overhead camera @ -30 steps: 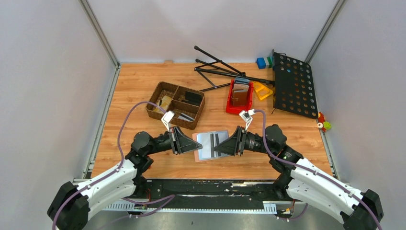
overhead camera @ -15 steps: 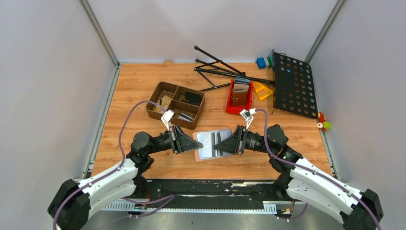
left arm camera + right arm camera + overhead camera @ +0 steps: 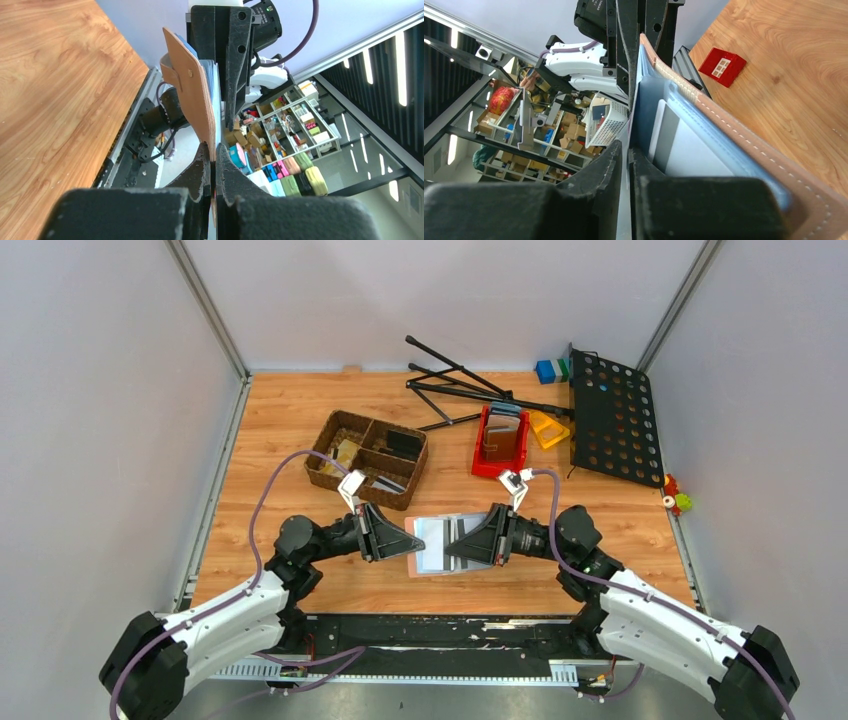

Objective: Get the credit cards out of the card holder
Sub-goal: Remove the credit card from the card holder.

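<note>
Above the wooden table (image 3: 300, 420), the card holder (image 3: 432, 554) hung open in mid-air, with my left gripper (image 3: 408, 543) clamped on its leather edge. My right gripper (image 3: 452, 543) was pinched almost together at the inner side, on what I could not tell. By my reading no card was out yet: a grey card (image 3: 664, 137) sat in its slot.

No words, numbers or signs can be read anywhere, not even on the card holder (image 3: 432, 546).
</note>
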`<state>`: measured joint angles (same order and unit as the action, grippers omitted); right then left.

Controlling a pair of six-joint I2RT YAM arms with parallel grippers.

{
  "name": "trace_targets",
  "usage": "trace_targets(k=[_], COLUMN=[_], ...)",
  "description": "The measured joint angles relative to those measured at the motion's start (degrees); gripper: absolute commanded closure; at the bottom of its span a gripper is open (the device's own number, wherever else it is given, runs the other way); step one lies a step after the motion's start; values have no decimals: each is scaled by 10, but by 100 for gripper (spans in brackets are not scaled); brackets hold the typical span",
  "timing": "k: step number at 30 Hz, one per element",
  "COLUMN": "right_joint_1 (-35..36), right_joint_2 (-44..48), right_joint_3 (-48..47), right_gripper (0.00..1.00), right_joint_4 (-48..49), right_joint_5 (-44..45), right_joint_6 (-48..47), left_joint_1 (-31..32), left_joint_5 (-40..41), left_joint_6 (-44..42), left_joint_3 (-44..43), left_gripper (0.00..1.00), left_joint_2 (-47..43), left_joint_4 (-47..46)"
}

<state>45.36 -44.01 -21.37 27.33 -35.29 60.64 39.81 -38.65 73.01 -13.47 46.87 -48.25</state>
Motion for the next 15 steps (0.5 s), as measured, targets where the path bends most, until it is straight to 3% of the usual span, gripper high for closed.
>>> trace_targets(k=[2,15], right_joint_1=[0,1], right_joint_2=[1,139], right_joint_3=[0,38], right_gripper=[100,100], right_joint_4=[-2,-114], right_joint_5=[1,91], right_joint_6=[-1,-15], left_joint_1=[1,3], left_joint_5=[1,40], left_joint_6=[0,-2], left_joint_3=[0,4], left_gripper=[100,100], left_joint_2=[1,-30], left_joint_4=[0,57])
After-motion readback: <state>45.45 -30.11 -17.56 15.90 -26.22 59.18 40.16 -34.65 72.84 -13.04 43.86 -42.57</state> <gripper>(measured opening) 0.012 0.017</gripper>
